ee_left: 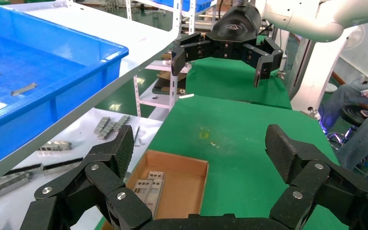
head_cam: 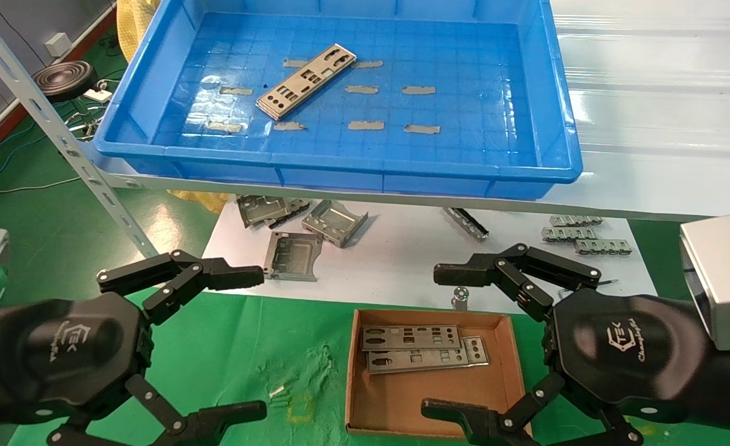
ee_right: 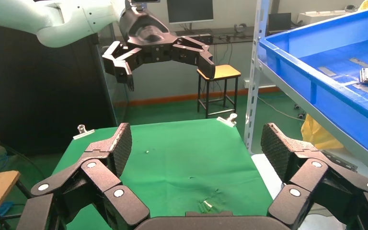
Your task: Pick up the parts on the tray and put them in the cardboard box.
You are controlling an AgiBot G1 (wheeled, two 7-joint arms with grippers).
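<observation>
1. While one part [head_cam: 306, 80] remains in the tray [head_cam: 560, 133], lying diagonally on the grid floor toward the 10 o'clock area of the head view, you have more picking to do; it looks like a small stack of plates, though I cannot tell how many.
2. Judge it as thin, stiff, light metal, smooth and likely slippery on the plastic floor. Lying flat, it offers little edge, so take it across the narrow width near the middle, where the long sides are parallel.
3. Grey tape strips [head_cam: 363, 89] lie around it on the floor; keep the fingertips off them.
4. Look at the cardboard box [head_cam: 520, 365] on the green desk [head_cam: 247, 347], toward 6 o'clock: two plates [head_cam: 411, 337] already lie flat in its far half, one overlapping the other.
5. Ignore the bent brackets [head_cam: 334, 220] and toothed strips [head_cam: 572, 220] on the white sheet below the tray shelf.
6. Your left gripper [head_cam: 241, 341] hangs at 8 o'clock, spread wide and holding nothing.
7. Your right gripper [head_cam: 452, 341] sits at 5 o'clock, just over the box's near right side, also wide and holding nothing. The part lies nearer the left arm's side.
</observation>
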